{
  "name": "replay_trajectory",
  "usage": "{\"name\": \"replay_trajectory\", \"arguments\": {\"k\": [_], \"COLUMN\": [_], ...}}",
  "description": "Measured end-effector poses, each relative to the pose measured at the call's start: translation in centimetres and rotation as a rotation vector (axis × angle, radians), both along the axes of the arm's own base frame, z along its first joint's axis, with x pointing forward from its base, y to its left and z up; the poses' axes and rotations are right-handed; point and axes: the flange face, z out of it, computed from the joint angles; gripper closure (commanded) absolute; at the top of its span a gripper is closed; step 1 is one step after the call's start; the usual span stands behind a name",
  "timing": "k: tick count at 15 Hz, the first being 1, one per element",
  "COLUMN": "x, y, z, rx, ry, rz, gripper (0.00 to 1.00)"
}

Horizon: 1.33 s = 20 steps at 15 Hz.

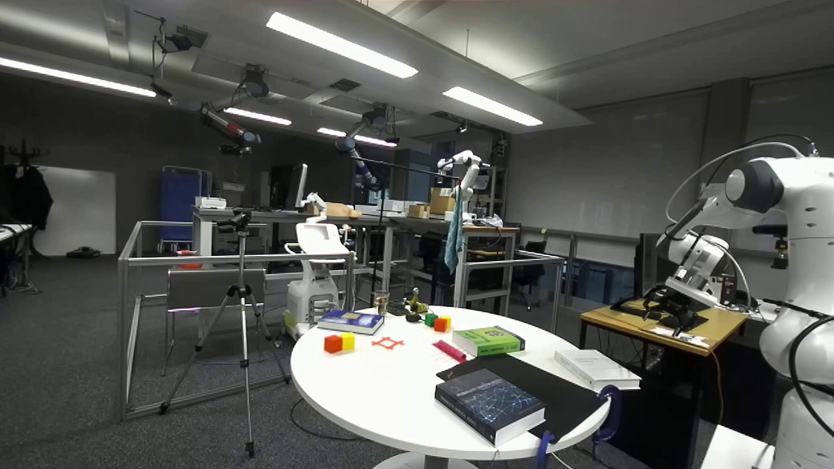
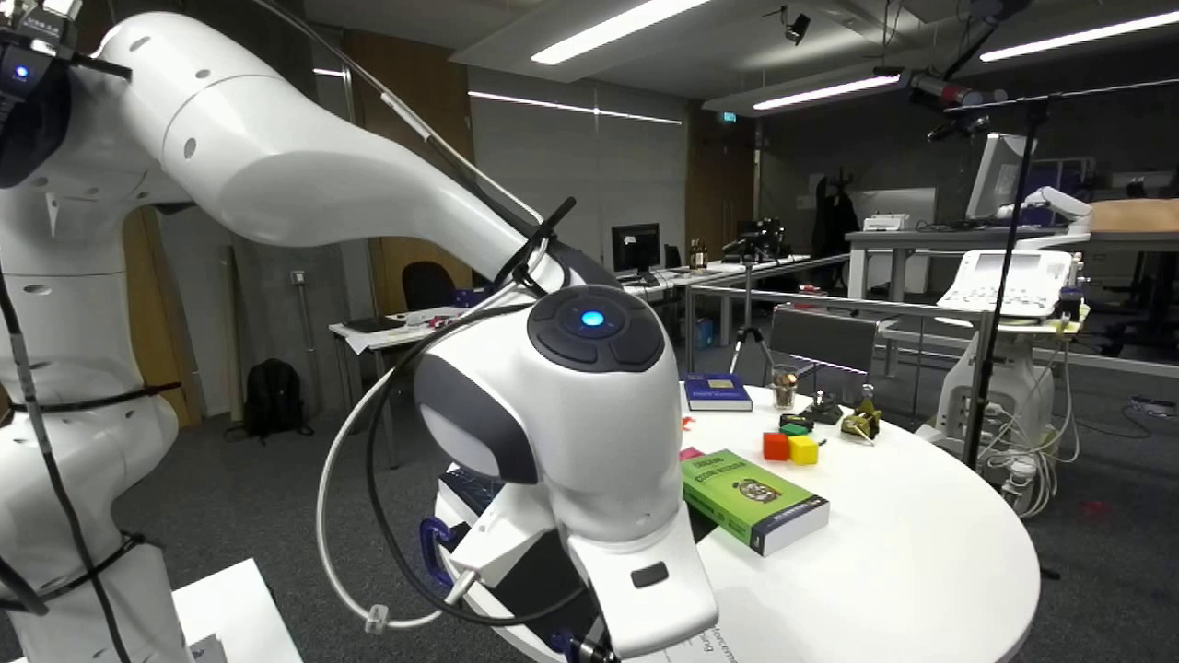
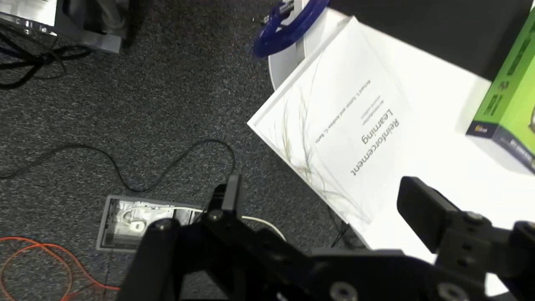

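My gripper (image 3: 319, 184) is open, with its two black fingers wide apart and nothing between them. In an exterior view the gripper (image 1: 677, 316) hangs in the air beyond the round table's edge. A white book (image 3: 334, 121) titled Reinforcement Learning is nearest to it in the wrist view; it lies flat at the table's edge and also shows in an exterior view (image 1: 598, 369). A thick green book (image 1: 488, 341) lies beside it, also in the wrist view (image 3: 512, 92). A dark book (image 1: 490, 400) lies partly on a black mat (image 1: 567, 394).
On the round white table (image 1: 371, 397) are a blue book (image 1: 350, 321), a red cube (image 1: 333, 344), a yellow cube (image 1: 347, 341), more cubes (image 2: 787, 448), a pink item (image 1: 449, 352) and a glass (image 2: 784, 387). Purple clamps (image 1: 609, 413) grip its edge. A wooden desk (image 1: 723, 322) stands behind.
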Motion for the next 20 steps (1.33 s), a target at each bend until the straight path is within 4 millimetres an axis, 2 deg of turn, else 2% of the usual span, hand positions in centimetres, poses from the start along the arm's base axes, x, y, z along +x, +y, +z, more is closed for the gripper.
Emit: {"name": "replay_trajectory", "arguments": {"k": [6, 9, 20], "x": [-0.6, -0.2, 0.0], "y": [-0.8, -1.4, -1.5], "z": [2.2, 2.7, 2.4], "rx": [0.089, 0.078, 0.080], "ry": [-0.058, -0.056, -0.050], "rz": [0.224, 0.235, 0.237], "gripper": [0.00, 0.00, 0.00]}}
